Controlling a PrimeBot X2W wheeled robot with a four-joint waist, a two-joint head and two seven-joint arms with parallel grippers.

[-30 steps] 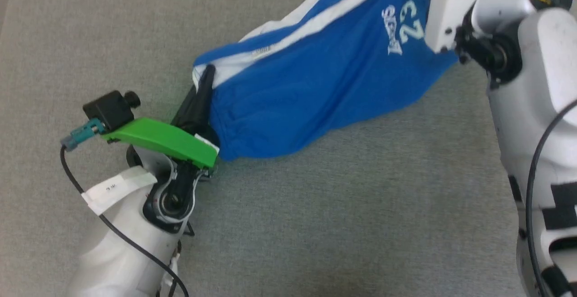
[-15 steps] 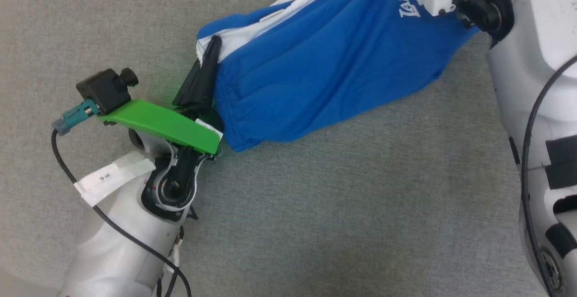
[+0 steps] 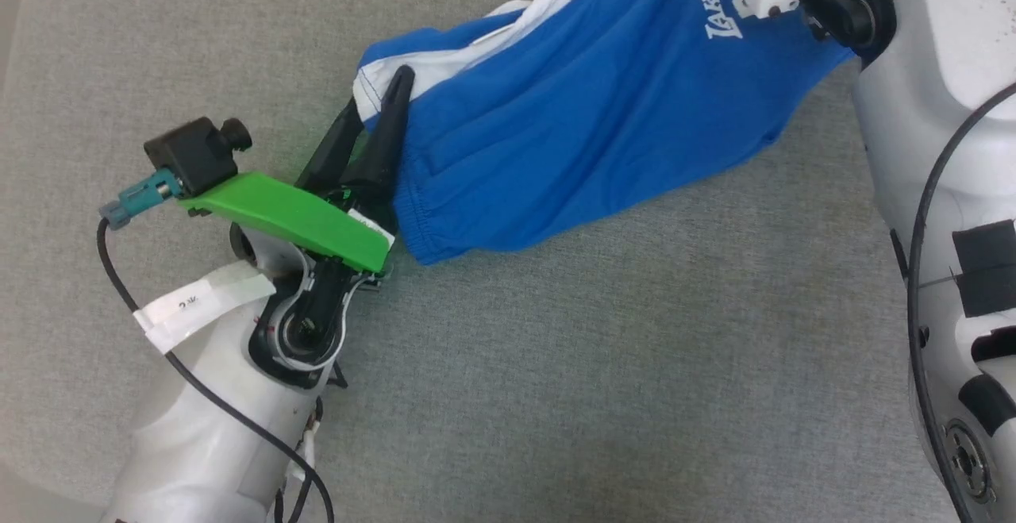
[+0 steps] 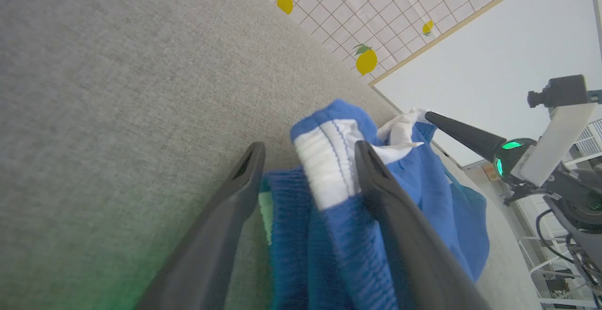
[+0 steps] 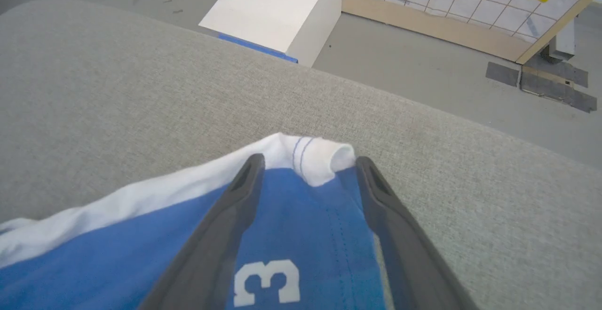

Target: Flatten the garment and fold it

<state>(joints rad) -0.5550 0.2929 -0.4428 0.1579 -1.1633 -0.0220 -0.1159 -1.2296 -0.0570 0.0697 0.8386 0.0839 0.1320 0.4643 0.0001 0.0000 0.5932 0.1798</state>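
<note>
Lying on the grey surface (image 3: pixel 635 348), the garment (image 3: pixel 571 126) runs lengthwise from waistband near left to hem far right; the left gripper (image 3: pixel 378 94) and right gripper (image 5: pixel 309 162) straddle its corners, fingers spread.

Saw garment (image 3: pixel 587 126) on padded surface (image 3: pixel 635 332), running from centre-left up to top right of head view. Found left gripper (image 3: pixel 379 93) at its lower-left end, with fingers either side of the edge. In right wrist view, found right gripper (image 5: pixel 309 160) astride the opposite corner at frame centre. Noted box (image 5: pixel 277 9) on floor (image 5: pixel 423 56) beyond the surface, top centre.
</note>
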